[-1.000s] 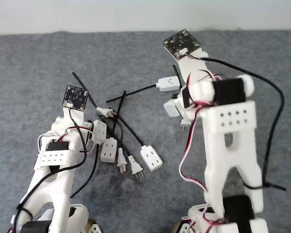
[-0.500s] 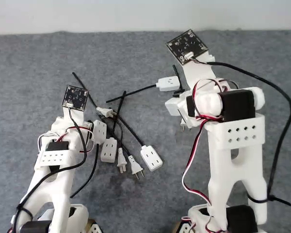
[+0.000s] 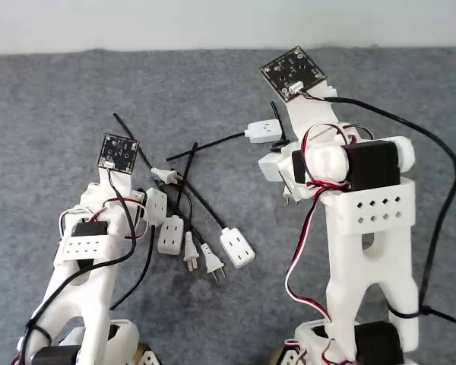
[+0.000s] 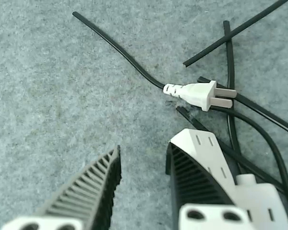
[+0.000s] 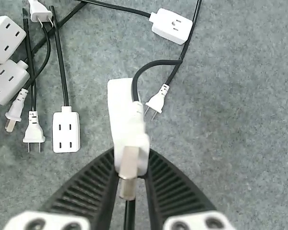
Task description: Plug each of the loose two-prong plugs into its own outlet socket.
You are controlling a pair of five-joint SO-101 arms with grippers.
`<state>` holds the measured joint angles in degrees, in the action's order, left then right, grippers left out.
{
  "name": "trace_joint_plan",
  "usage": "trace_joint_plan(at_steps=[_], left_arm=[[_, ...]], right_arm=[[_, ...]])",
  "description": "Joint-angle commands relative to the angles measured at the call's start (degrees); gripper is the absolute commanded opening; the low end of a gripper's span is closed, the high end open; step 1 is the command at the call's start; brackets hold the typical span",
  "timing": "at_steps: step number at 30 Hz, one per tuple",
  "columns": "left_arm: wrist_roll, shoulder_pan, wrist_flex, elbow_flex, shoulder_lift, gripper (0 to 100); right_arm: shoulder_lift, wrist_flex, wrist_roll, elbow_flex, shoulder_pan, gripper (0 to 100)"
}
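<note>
My right gripper (image 5: 130,154) is shut on a white outlet socket (image 5: 126,120), held above the grey mat; in the high view that socket (image 3: 269,165) shows beside the arm. A black cord curls to a small white plug (image 5: 156,102) at the gripper. My left gripper (image 4: 143,162) is open just above the mat, one finger (image 4: 194,179) against a white outlet socket (image 4: 205,147). A loose white two-prong plug (image 4: 197,94) lies just ahead of it. Two more loose plugs (image 3: 190,252) (image 3: 212,261) lie side by side in the middle.
Other white sockets lie around: one (image 3: 263,131) at the far middle, one (image 3: 237,247) near the paired plugs, one (image 3: 170,234) by the left arm. Black cords (image 3: 190,186) cross among them. The grey mat (image 3: 45,137) is bare at far left.
The right arm shifted slightly right and toward the near side while keeping hold of the socket, then stayed still. The left arm and the loose plugs have not moved.
</note>
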<state>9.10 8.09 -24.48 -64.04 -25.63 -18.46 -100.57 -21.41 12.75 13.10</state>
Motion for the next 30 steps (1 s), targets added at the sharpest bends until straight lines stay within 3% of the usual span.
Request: trace_joint_plan(at_steps=[1, 30], left_arm=[[1.1, 0.1, 1.3, 0.2, -0.4, 16], [1.1, 0.1, 1.3, 0.2, -0.4, 16]], right_arm=[[-2.3, -2.0, 0.3, 0.4, 0.1, 0.8], [-5.7, -1.5, 0.3, 0.8, 0.0, 0.8]])
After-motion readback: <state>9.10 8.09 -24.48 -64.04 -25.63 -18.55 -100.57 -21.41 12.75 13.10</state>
